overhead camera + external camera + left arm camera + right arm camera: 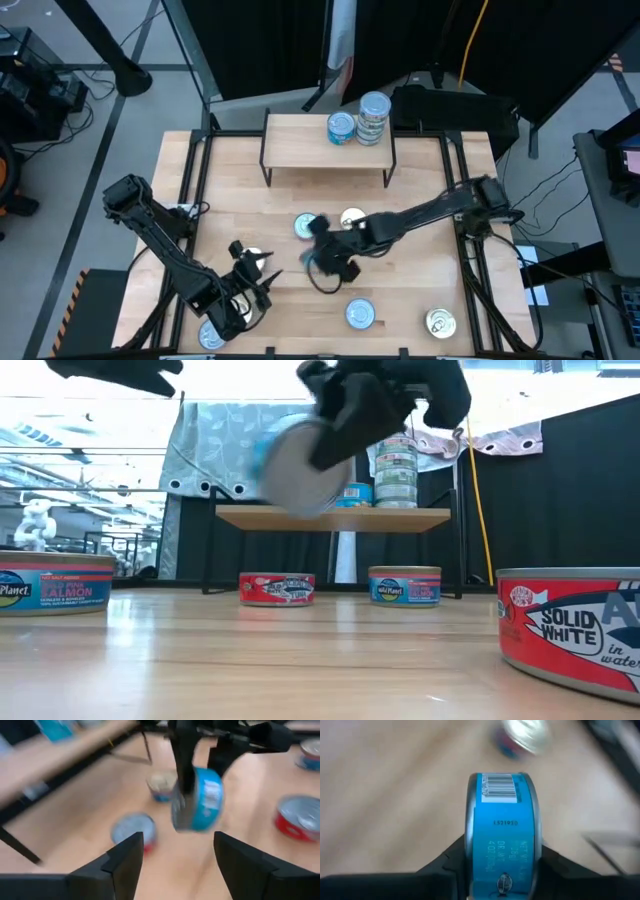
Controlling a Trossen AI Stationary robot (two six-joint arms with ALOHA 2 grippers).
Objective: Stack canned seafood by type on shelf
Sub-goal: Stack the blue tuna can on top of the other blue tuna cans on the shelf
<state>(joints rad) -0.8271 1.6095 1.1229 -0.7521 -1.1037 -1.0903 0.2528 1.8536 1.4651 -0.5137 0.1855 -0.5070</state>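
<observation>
Blue-sided tin [501,832] hangs mid-frame, clamped on edge in the right gripper [328,258] fingers, left gripper [248,285] fingers apart, few tins on the shelf [300,150], several left on the desk [420,180].

A: What is up in the air?

B: A blue tin [199,800]. It is on its edge, and the right gripper [200,767] pinches it from above, one finger on each flat face.

A: And the two dark fingers [122,862] close to us?

B: They belong to the left gripper [177,860]. They stand apart with nothing between them.

A: What lies on the wooden surface [90,810]?

B: A red tin with a silver lid [135,831], a cream-topped tin [161,785] farther off, and another red tin [299,817] to the side. The shelf [60,752] is blurry, far away.
</observation>
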